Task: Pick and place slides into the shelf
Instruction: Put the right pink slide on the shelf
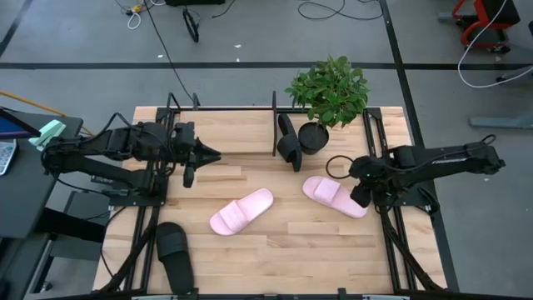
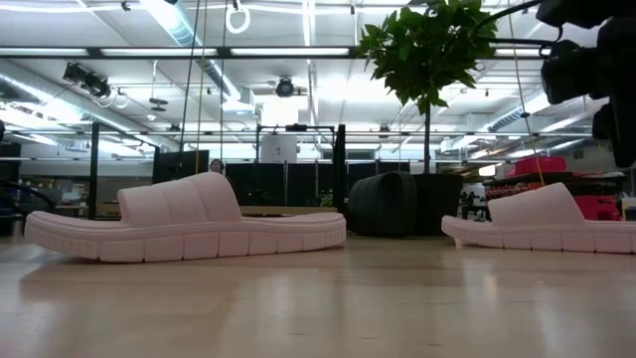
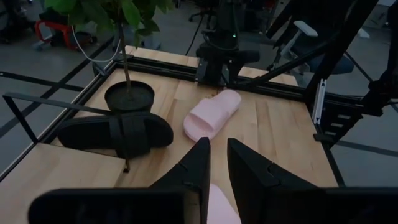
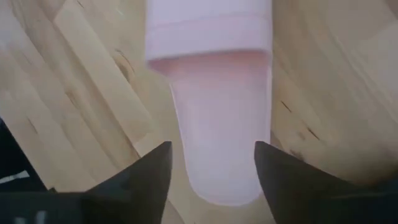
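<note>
The left tool [image 1: 210, 153] hovers over the counter's [image 1: 291, 250] left half, its fingers nearly together and holding nothing. A black slide [image 1: 175, 254] lies at the front left corner. One pink slide [image 1: 241, 211] rests mid-counter. Another black slide [image 1: 290, 143] leans just right of the shelf [image 1: 275, 125] at the back edge, beside a potted plant [image 1: 328, 92]. The right tool [image 1: 361, 197] stands spread wide astride the heel of the second pink slide [image 1: 331, 194], toward the right edge, not gripping it.
</note>
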Available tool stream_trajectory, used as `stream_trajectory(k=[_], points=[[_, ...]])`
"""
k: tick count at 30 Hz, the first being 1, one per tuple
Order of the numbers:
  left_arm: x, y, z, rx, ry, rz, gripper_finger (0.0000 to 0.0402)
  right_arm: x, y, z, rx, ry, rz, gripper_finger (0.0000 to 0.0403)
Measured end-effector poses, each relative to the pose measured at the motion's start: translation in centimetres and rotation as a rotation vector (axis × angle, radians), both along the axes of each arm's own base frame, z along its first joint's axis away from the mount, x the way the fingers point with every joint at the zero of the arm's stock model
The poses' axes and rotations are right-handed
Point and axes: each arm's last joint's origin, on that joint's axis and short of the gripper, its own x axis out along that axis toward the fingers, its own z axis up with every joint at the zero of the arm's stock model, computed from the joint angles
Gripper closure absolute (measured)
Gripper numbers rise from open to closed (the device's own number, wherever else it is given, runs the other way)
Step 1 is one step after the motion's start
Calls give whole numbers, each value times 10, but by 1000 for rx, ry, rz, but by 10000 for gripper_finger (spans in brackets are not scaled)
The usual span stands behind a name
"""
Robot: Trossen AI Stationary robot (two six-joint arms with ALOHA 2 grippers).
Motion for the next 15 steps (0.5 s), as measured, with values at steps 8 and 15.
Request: stream_trajectory(k=[8, 15], points=[[-1, 0, -2, -15, 22, 6, 345, 12, -1, -10, -98, 63, 103, 107], [-1, 0, -2, -26, 24, 10, 341, 22, -2, -21, -134, 159, 123, 91]])
